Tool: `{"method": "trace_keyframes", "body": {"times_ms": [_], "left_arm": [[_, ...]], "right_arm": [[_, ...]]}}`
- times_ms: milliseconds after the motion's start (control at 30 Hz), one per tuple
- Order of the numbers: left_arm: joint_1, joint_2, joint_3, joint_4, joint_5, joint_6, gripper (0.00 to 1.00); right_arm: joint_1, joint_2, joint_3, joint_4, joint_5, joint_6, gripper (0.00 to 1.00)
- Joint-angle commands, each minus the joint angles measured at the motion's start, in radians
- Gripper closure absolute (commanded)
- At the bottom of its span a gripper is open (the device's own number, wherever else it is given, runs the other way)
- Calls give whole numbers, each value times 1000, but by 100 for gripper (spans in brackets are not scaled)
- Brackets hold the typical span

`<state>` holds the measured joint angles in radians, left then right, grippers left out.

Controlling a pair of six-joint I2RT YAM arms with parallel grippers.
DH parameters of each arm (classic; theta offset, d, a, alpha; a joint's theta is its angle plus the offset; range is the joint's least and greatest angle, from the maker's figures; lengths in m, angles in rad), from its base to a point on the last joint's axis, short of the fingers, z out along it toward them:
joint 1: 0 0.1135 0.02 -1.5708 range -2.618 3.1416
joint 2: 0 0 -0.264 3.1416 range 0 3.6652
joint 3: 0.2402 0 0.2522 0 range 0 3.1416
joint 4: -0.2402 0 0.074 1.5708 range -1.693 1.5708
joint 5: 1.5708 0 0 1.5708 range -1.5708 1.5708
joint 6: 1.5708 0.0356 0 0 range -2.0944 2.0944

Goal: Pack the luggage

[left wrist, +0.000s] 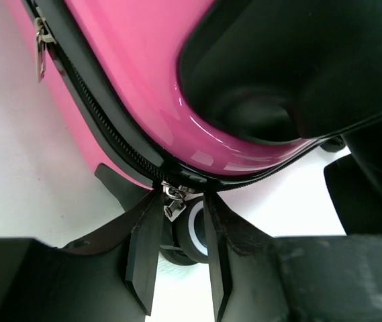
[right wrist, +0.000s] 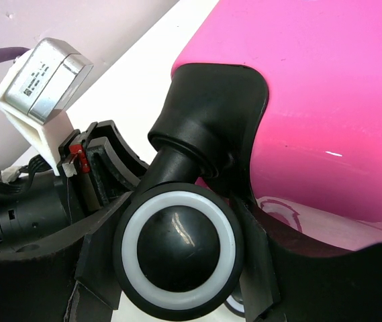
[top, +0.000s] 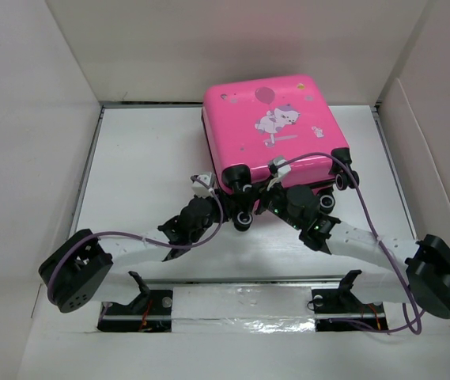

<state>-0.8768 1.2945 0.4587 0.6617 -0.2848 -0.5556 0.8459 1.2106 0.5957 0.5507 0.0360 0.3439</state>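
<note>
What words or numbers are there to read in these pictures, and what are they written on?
Nothing here can be read for sure.
Glossy hot-pink hard-shell suitcase: a faint line under its cartoon animal may be writing, too small to read.
Small silver and white box near the black wheel: tiny dark marks on its silver face, too blurred to read.

A small, glossy hot-pink hard-shell suitcase [top: 276, 131] lies flat and closed at the far middle of the white worktop [top: 145, 158], cartoon animal and balloon print facing up. Its black wheels [top: 244, 219] face the worktop's near edge.
</note>
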Motion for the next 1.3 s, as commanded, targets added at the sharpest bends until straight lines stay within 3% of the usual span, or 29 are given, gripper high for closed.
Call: {"method": "trace_keyframes", "body": {"times_ms": [0, 100, 300, 533, 867, 1167, 1267], "left_arm": [[4, -27, 23, 171, -125, -18, 75], [4, -8, 32, 173, -145, -6, 78], [4, 3, 41, 150, -174, 19, 100], [4, -43, 2, 81, -231, 66, 100], [205, -113, -32, 44, -180, 94, 100], [427, -32, -9, 95, -74, 1, 100], [449, -40, -9, 85, -62, -29, 100]], "right_arm": [[13, 3, 33, 110, -16, 12, 95], [13, 4, 33, 110, -15, 12, 96], [13, -8, 21, 110, 1, 14, 98], [13, -66, -16, 95, 38, 3, 100], [71, -138, -42, 37, 5, -34, 100], [198, -46, 41, 22, 13, -72, 100], [245, -20, 76, 9, 30, -85, 100]]}}
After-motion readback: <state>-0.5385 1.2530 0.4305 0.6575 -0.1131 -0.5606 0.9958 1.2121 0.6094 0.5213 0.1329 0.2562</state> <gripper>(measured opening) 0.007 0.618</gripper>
